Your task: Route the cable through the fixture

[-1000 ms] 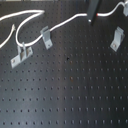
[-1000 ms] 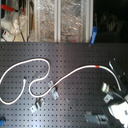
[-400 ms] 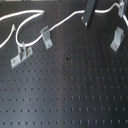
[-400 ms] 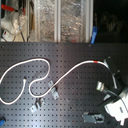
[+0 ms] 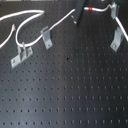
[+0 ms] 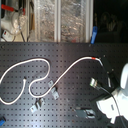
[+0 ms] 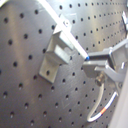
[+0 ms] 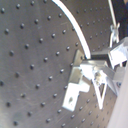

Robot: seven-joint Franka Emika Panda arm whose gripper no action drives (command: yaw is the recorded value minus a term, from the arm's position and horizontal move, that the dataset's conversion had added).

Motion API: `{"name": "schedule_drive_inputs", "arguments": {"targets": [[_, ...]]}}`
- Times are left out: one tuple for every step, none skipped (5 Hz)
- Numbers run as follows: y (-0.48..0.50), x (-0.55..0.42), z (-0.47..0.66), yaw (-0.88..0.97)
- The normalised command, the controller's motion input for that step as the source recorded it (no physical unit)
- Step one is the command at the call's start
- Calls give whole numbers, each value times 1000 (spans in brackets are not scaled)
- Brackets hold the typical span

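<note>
The white cable [image 5: 30, 15] loops at the first exterior view's upper left and runs right past its red band [image 5: 89, 9]. It then bends down towards the fixture [image 5: 116, 40], a tall slanted light-grey strip at the right. The cable does not sit in the fixture's fork. My gripper [image 5: 76, 21] holds the cable just right of the red band. In the first wrist view the fingers [image 7: 100, 62] look closed on the cable [image 7: 75, 42], and the second wrist view [image 8: 92, 67] shows the same. The cable's loops [image 6: 30, 75] also show in the second exterior view.
A squat grey bracket [image 5: 46, 36] stands left of the gripper and shows close by in the first wrist view [image 7: 55, 55]. A wide flat-based clip [image 5: 21, 55] stands further left. My gripper's fingers sit at the top right. The black pegboard [image 5: 70, 90] spreads below.
My gripper has moved towards the first exterior view's left along the cable. It now stands right of the red band.
</note>
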Motion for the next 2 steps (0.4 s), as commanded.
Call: {"name": "schedule_drive_inputs", "arguments": {"targets": [[15, -6, 0, 0], [-167, 64, 1, 0]]}}
